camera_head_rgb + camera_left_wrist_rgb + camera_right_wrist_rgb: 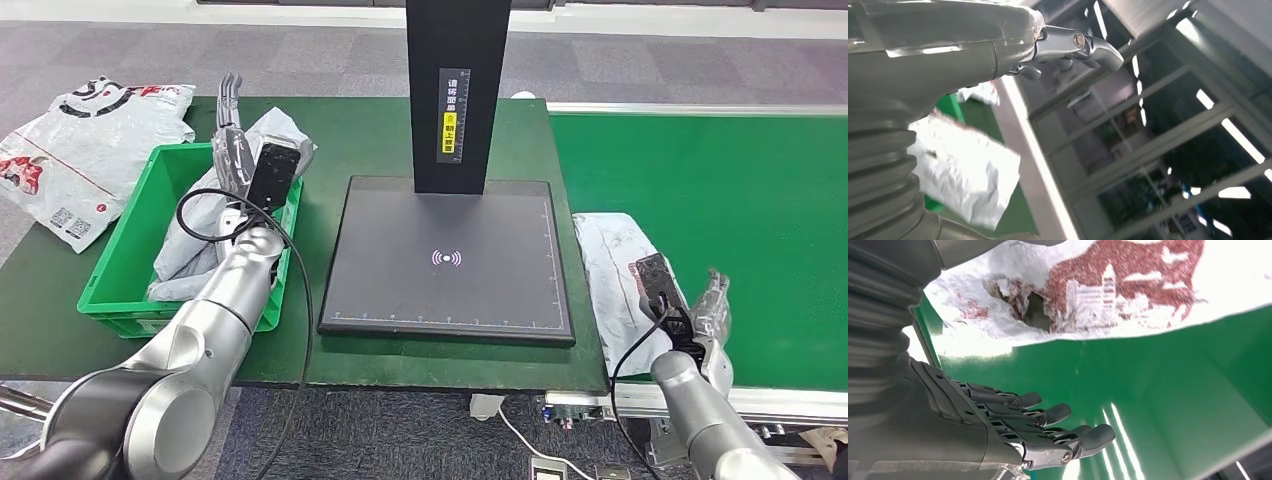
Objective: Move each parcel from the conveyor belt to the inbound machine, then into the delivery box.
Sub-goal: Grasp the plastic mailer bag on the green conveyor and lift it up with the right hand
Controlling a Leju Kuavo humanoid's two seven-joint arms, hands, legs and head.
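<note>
Green-topped desk (370, 140) on grey carpet floor (640, 60), green conveyor belt (720, 190) alongside at right. Black inbound machine (448, 255) mid-desk. Grey crumpled parcel (612, 270) lying on belt edge, beside right hand (712, 318), fingers (1048, 415) released, spread. Second grey parcel (190, 230) in green delivery box (125, 245); left hand (232, 125) raised above it, fingers extended, holding nothing.

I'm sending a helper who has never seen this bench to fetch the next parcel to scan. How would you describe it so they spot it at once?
Find the green conveyor belt right of the black scanner plate. At the belt's near left edge, just beside the plate, lies a flat grey-white parcel, with the robot's right hand next to it. Unlike the parcel in the green box or the printed one left of that box, it lies on the belt.
</note>
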